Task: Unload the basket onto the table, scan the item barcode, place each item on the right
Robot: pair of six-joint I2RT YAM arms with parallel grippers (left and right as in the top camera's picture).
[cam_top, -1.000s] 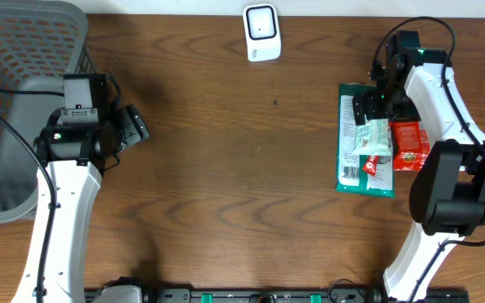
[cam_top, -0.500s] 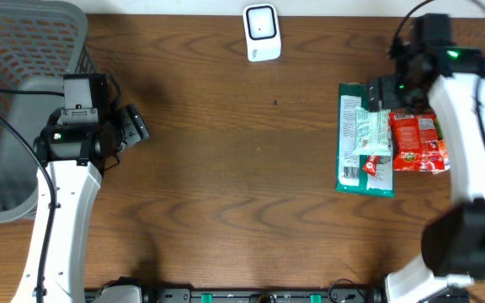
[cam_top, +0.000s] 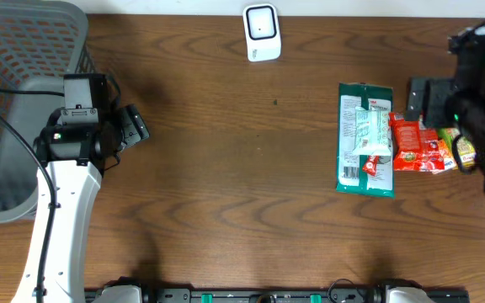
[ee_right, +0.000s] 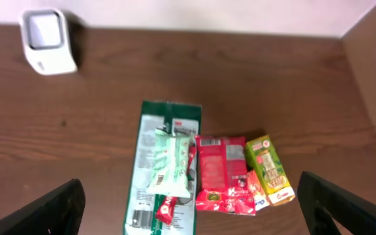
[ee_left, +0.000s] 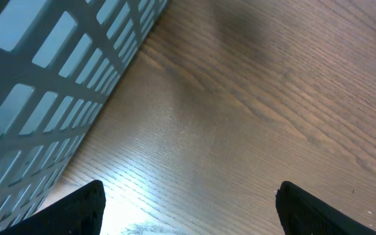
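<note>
The items lie in a pile at the right: a flat green packet [cam_top: 365, 168] [ee_right: 150, 202] with a pale green pouch [cam_top: 371, 133] [ee_right: 172, 163] on top, then a red packet [cam_top: 415, 145] [ee_right: 222, 173] and a small green-yellow carton [cam_top: 461, 150] [ee_right: 269, 168]. A barcode shows on the flat packet's near end. The white scanner [cam_top: 262, 32] [ee_right: 47, 40] stands at the far edge. My right gripper [cam_top: 432, 101] [ee_right: 194, 215] hangs high above the pile, open and empty. My left gripper [cam_top: 133, 126] [ee_left: 188, 209] is open over bare wood beside the basket.
A grey mesh basket [cam_top: 23, 50] [ee_left: 44, 85] fills the far left corner, close to my left arm. The table's right edge [ee_right: 364, 98] runs just beyond the carton. Brown wood lies between the scanner and the pile.
My right arm has lifted and swung right, off the pile, uncovering the red packet and the carton. The left arm has not moved.
</note>
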